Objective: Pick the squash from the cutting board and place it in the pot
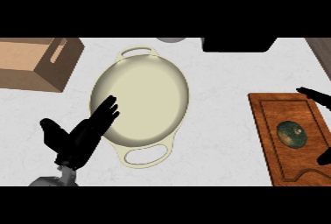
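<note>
Our left hand (81,133) hovers with straight, spread fingers over the left rim of the cream oval pot (140,103). Right of the pot, our right hand (318,99), fingers unreadable, flanks the squash (293,134) lying on the cutting board (266,131).

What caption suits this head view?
Squash on cutting board; right hand open beside it, cream pot waiting.

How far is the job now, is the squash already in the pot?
Not yet. The squash lies on the cutting board; the pot holds nothing. The right hand is at the board's edge, not gripping. The left hand rests open beside the pot. Grasping, carrying, placing remain.
</note>
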You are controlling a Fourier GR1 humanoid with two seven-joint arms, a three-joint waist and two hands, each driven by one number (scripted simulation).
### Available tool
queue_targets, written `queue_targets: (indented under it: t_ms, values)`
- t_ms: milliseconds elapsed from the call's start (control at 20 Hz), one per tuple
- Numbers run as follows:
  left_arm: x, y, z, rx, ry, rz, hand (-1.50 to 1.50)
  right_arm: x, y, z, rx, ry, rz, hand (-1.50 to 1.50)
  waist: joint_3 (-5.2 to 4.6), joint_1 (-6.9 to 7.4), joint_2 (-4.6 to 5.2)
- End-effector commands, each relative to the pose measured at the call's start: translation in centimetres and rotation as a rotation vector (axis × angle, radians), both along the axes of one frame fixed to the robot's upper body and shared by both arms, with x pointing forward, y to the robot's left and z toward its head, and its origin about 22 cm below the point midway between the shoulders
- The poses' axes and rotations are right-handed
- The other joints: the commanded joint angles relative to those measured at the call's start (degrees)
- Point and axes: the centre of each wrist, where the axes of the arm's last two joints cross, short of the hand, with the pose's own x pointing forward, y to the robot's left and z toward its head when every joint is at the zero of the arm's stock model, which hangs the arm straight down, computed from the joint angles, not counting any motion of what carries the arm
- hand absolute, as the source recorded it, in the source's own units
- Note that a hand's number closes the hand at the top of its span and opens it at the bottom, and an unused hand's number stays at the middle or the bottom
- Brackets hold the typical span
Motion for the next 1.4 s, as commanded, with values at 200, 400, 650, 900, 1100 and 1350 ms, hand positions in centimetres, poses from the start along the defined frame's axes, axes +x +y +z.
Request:
queue_targets:
  t_ms: [200,400,650,900,1100,1350]
  values:
    - [-2.0,0.1,-0.9,0.000,0.012,0.006,0.00,0.2,-0.1,-2.2,-0.033,0.024,0.001,-1.50,-0.02,0.11,-0.02]
    - [0.0,1.0,-0.5,0.004,-0.006,0.004,0.00,-1.0,-0.3,-4.1,-0.048,0.056,-0.011,-1.50,-0.03,-0.18,-0.02]
    - [1.2,0.1,-0.1,-0.001,0.009,0.008,0.00,-0.7,-1.5,-5.4,-0.056,0.038,-0.003,-1.50,-0.01,-0.18,0.01]
    - [0.0,1.9,-0.9,0.005,-0.006,-0.017,0.00,1.9,0.1,-5.2,-0.054,0.053,-0.010,-1.50,-0.02,0.09,0.02]
    - [-0.7,1.6,-1.0,-0.002,-0.002,-0.022,0.00,1.1,0.9,-7.6,-0.074,0.067,-0.019,-1.50,-0.02,0.08,0.00]
    - [-0.9,-1.3,-0.9,-0.002,0.003,-0.013,0.00,2.5,-1.7,-5.3,-0.092,0.083,-0.028,-1.50,-0.02,0.05,-0.01]
